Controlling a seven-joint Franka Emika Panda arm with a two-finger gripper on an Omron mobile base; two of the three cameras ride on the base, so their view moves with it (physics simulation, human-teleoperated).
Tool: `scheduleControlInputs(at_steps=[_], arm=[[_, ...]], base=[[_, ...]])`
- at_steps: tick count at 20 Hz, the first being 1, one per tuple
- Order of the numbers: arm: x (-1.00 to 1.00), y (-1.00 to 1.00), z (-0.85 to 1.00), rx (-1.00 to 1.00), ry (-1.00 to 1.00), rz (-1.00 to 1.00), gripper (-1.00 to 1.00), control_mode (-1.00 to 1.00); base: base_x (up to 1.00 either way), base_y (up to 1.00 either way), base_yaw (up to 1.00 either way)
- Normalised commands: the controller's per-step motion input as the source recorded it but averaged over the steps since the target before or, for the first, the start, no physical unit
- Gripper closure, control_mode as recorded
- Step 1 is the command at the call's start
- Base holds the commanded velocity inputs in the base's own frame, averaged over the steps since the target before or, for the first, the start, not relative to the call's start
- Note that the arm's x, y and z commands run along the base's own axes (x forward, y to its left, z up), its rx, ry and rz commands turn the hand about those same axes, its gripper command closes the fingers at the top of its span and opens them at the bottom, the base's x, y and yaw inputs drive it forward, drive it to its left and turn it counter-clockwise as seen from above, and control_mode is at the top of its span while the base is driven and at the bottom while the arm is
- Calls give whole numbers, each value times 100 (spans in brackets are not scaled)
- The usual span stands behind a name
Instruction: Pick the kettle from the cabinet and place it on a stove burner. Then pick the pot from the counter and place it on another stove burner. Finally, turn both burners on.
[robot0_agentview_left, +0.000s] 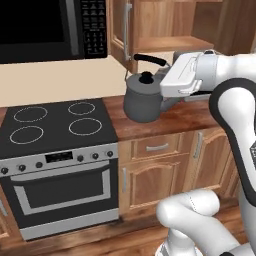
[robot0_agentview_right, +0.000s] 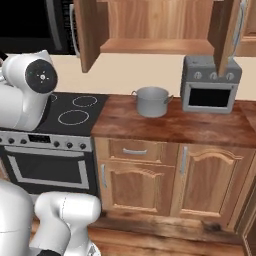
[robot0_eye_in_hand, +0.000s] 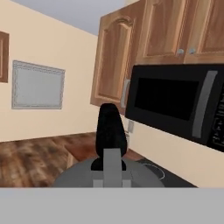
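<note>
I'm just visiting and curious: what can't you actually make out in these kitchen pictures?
- Left base view: the end effector's fingertips, behind the white hand, so its hold on the kettle handle is hidden.
- Right base view: the cooktop's left half, blocked by the arm.
- Hand view: the kettle body, cut off by the grey gripper band across the bottom.
- Left base view: the oven knob markings, too small to read.

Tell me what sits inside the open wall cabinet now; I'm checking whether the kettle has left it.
The cabinet shows a bare wooden shelf. The kettle hangs above the counter, gripped by its handle in the gripper. The cabinet's upper part is cut off by the frame.
</note>
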Motion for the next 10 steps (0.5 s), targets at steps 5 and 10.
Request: scheduleControlInputs(at_steps=[5, 10], arm=[[0, 0, 0, 0, 0, 0, 100, 100], [0, 0, 0, 0, 0, 0, 100, 100]], base=[[0, 67, -23], [1, 63, -29]])
